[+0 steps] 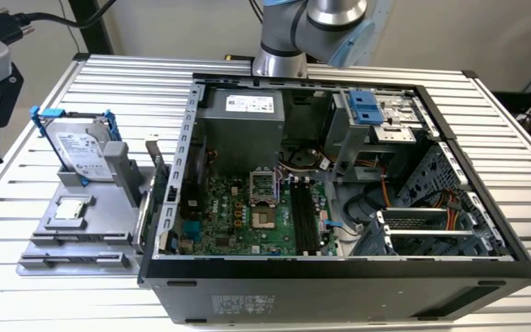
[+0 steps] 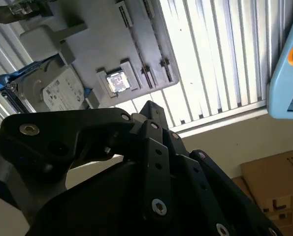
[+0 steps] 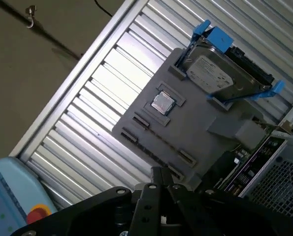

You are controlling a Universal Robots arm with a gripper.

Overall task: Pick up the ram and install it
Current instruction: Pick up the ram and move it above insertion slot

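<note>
The ram, a long thin dark strip, stands on edge in the slotted holders on the grey fixture beside the open computer case. My gripper hangs well above the table edge beside the fixture, with its black fingertips together and nothing between them. In the second wrist view the gripper points toward the fixture's near edge. The motherboard's long black memory slots lie bare inside the case.
On the fixture stand a silver hard drive in a blue frame and a small square processor chip. The arm's base rises behind the case. A blue pendant with a red button lies off the table.
</note>
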